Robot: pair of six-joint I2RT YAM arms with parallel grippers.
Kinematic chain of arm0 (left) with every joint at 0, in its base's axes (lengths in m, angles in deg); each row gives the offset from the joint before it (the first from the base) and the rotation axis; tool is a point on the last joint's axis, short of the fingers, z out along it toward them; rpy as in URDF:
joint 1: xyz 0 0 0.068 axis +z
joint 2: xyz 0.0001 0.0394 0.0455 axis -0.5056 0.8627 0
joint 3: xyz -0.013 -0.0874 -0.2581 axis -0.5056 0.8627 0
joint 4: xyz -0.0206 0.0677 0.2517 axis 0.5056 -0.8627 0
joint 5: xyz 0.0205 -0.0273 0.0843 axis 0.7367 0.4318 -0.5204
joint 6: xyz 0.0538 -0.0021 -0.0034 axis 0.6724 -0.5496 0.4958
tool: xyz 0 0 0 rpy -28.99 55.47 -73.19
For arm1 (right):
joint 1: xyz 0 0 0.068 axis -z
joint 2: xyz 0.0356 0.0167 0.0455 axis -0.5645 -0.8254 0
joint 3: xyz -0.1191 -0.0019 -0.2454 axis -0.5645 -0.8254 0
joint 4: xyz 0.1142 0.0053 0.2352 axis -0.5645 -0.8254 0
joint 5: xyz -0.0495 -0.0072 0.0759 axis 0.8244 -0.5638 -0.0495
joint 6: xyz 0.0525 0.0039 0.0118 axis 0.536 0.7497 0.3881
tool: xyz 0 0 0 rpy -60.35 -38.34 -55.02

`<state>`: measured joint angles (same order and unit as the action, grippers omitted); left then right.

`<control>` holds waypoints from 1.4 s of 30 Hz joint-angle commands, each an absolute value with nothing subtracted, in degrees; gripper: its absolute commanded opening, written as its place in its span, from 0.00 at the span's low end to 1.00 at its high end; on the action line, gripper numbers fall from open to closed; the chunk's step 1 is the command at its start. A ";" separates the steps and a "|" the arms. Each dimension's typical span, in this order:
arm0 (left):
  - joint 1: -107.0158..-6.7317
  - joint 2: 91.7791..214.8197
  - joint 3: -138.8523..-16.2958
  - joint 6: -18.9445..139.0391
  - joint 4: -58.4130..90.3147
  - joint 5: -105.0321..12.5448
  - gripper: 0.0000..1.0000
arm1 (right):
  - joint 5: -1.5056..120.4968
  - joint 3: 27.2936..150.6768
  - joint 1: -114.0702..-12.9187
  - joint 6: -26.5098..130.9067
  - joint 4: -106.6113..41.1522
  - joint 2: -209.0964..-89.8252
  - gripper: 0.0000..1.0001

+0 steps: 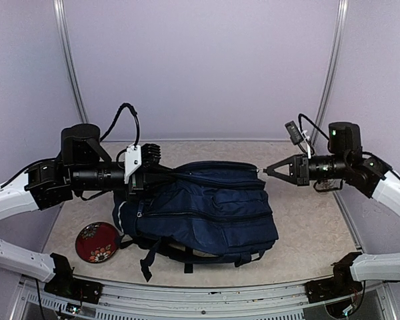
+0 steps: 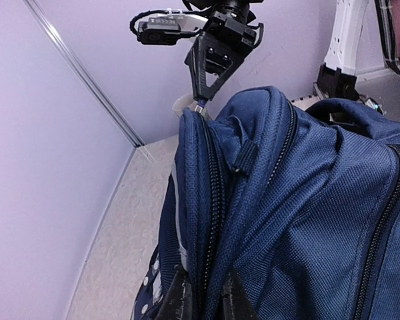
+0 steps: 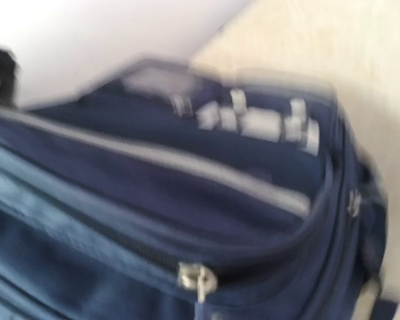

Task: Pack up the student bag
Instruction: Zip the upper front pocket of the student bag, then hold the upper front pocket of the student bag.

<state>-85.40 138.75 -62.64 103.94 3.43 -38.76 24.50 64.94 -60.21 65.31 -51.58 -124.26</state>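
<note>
The student bag (image 1: 213, 207) is seen lying in the middle of the table (image 1: 307, 220), its long side running from left to right. Its pocketed front is turned up and towards the near edge. Dark straps (image 1: 147, 263) are trailed from under its near left corner onto the table top.

The left gripper (image 1: 150, 177) is brought in level from the left. Its jaws are clamped on a fold of navy fabric at the bag's left end, beside a zip track. In the left wrist view the two dark fingertips (image 2: 180, 300) are pressed against either side of that fold. A strip of fabric with white dots (image 2: 150, 293) is shown just left of them.

The right gripper (image 1: 267, 171) is held level at the far right corner of the bag. Its jaws are closed together on a small metal zipper pull (image 2: 199, 107) at the upper edge of the bag.

The right wrist view is blurred. Only navy panels, a pale stripe, a white patch with square marks (image 3: 253, 120) and a second zip slider (image 3: 199, 280) can be made out there.

A small red dish with a floral pattern (image 1: 97, 241) is set on the table near the left front corner. It lies just beside the bag's left end, and whether they touch cannot be told.
</note>
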 commanded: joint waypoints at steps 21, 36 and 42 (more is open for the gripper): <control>-85.94 136.73 -71.66 91.08 1.21 -36.16 0.99 | 26.64 77.99 -65.12 71.31 -44.04 -125.40 0.00; -104.68 163.78 -99.35 76.12 -15.40 -65.58 0.99 | 33.62 80.32 -70.50 70.78 -43.63 -129.86 0.00; -104.74 169.02 -97.93 72.36 -14.79 -71.62 0.99 | 35.99 80.36 -71.55 69.93 -44.07 -129.94 0.00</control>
<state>-104.72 167.63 -98.53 76.07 -12.70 -62.52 33.90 78.32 -70.03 71.08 -46.72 -129.92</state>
